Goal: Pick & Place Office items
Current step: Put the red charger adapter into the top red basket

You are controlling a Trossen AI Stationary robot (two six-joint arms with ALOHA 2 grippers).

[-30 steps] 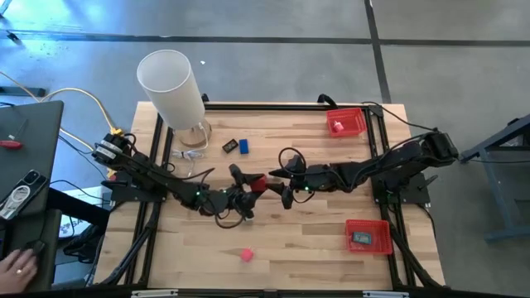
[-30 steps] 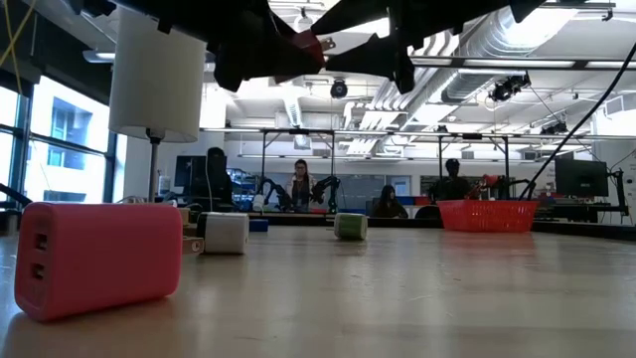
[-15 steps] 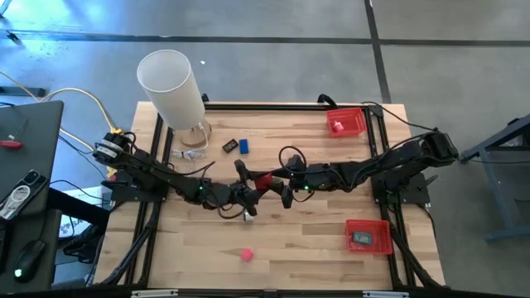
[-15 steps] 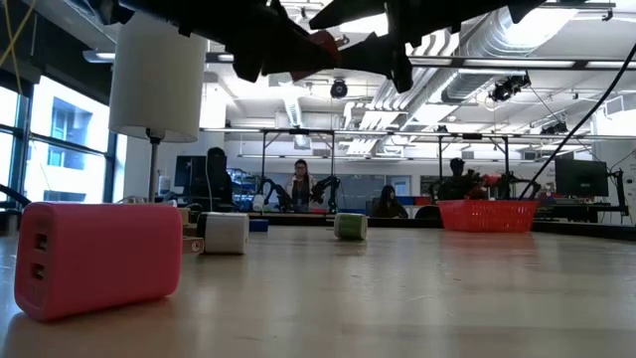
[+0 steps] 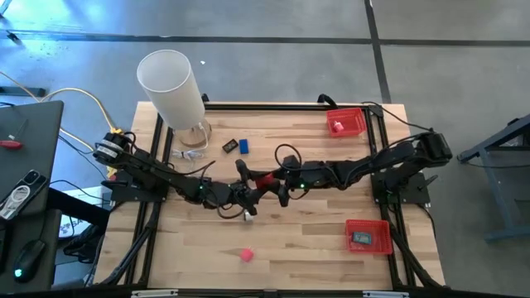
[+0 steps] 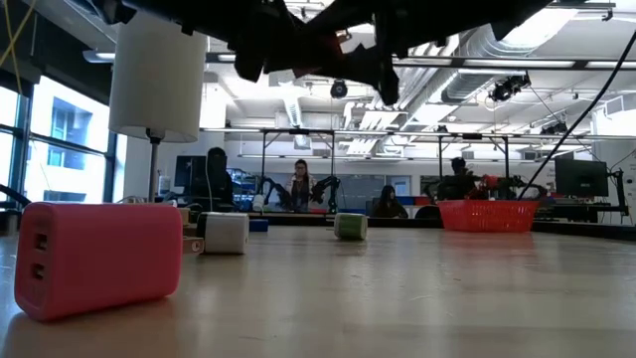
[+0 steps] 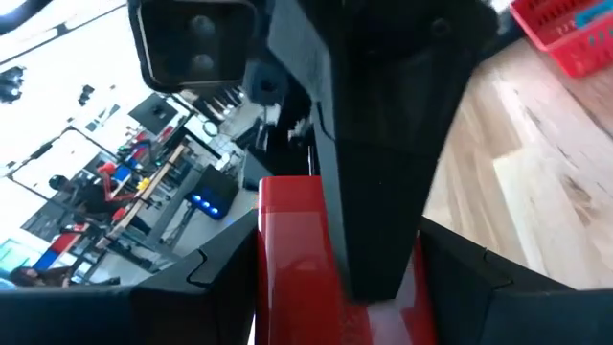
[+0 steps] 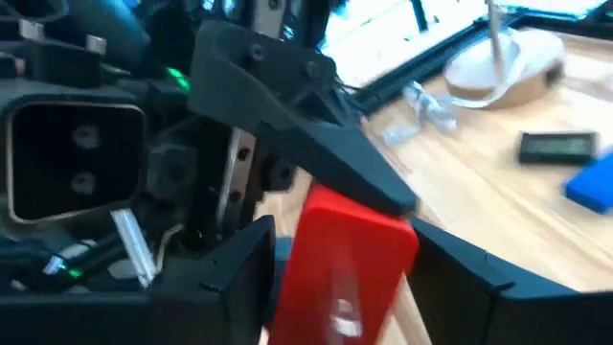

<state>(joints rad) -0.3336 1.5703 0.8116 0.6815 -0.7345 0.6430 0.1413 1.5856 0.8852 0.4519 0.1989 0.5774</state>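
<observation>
A small red block hangs in the air above the middle of the tabletop, caught between the two arms. The left gripper clasps it, as the left wrist view shows: the red block sits between that gripper's two dark fingers, with one finger of the other arm laid across its front. The right gripper faces it from the opposite side, its fingers spread around the same block on both flanks; whether they already press on it cannot be told. So the block lies directly ahead of each gripper, and both are equally close. Its long axis seems to run along the line between the two wrists, which would suit a hand-over from left to right.

From the low view the block is only a small red patch among dark gripper parts, and its full shape is hidden in every view. The contact faces are covered by the fingers. On the tabletop below and apart lie a pink block, a blue piece and a black piece. Two red trays stand off towards the right arm's side.
</observation>
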